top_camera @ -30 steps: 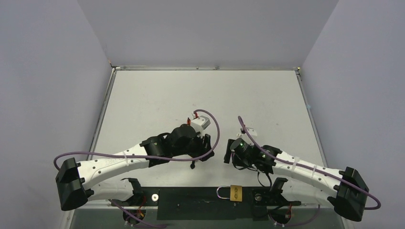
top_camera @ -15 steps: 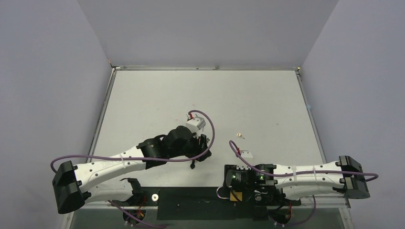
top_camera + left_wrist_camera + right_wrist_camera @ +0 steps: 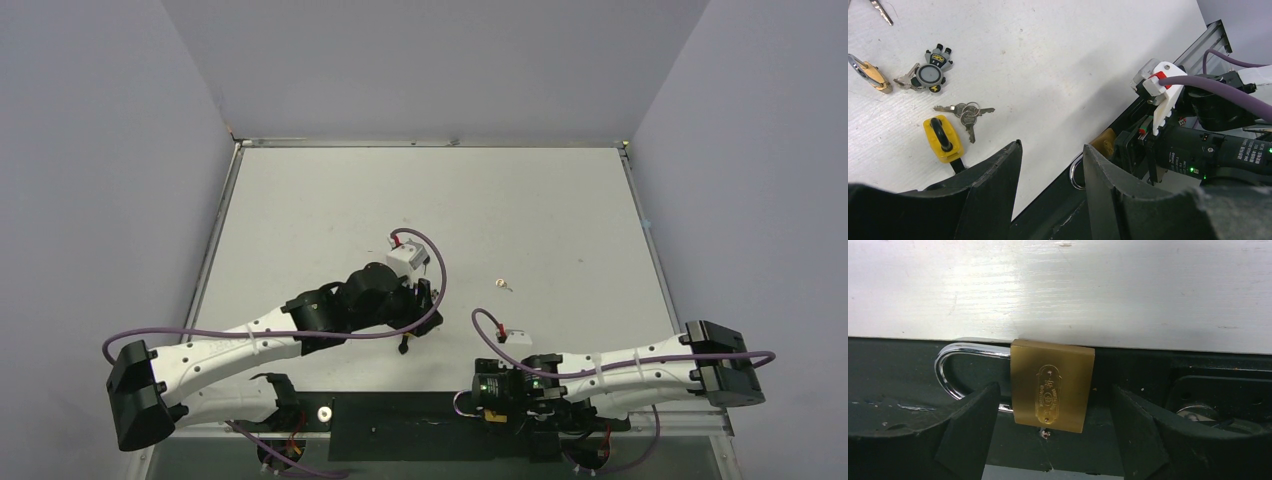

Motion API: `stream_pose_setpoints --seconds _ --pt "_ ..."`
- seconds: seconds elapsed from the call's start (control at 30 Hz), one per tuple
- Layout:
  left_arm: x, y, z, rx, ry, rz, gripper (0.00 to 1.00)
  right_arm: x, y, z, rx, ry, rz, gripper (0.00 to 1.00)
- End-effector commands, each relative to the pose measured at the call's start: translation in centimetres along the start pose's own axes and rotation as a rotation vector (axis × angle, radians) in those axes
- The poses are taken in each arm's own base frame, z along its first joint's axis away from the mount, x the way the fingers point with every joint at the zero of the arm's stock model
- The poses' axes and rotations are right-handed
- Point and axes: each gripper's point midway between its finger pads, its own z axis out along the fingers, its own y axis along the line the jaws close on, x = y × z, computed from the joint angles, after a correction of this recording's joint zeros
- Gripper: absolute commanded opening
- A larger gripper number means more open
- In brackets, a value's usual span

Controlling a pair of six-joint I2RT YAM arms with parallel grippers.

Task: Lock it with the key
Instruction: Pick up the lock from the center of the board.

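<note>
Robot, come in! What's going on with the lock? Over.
Right gripper open over brass padlock, not gripping. Left gripper open, empty. Keys lying on table. Nothing blocking padlock.

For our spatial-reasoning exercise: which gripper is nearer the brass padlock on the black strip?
Right gripper: its fingers flank the brass padlock. The left gripper hangs over the table, farther off.

Padlocks: three. One brass padlock [image 3: 1053, 390] lies between the right fingers [image 3: 973, 425]; a second brass padlock [image 3: 868, 75] and one yellow padlock [image 3: 950, 145] lie ahead of the left fingers [image 3: 998, 185], off to their left. Keys: one ring of keys [image 3: 965, 112], apparently three on it, just beyond the yellow padlock, and one loose key [image 3: 880, 10] furthest from those fingers. Key fobs: one round grey-and-black fob [image 3: 933, 72], at least one key attached, beside the second brass padlock.
</note>
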Motion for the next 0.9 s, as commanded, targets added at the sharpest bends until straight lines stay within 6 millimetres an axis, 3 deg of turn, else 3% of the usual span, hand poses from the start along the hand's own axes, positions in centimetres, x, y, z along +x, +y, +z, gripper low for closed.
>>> stream_pose_setpoints --seconds 0.0,0.17,0.3,0.6,0.87 --pt "-1.9 -1.3 -0.5 0.047 -0.062 -0.020 0.46 0.0 0.7 0.1 -0.006 -0.011 -0.015 0.75" --pt "-2.2 -1.5 -0.8 0.054 -0.070 -0.027 0.46 0.6 0.4 1.0 0.051 0.012 -0.082 0.75" --pt "-2.4 -1.4 -1.1 0.047 -0.078 -0.032 0.46 0.2 0.8 1.4 0.048 0.003 -0.092 0.69" --pt "-2.5 -1.5 -1.1 0.045 -0.080 -0.039 0.46 -0.8 1.5 1.6 0.032 -0.013 -0.118 0.30" --pt "-2.0 -1.4 -0.4 0.046 -0.057 -0.046 0.46 -4.7 1.8 0.4 -0.028 -0.093 -0.031 0.08"
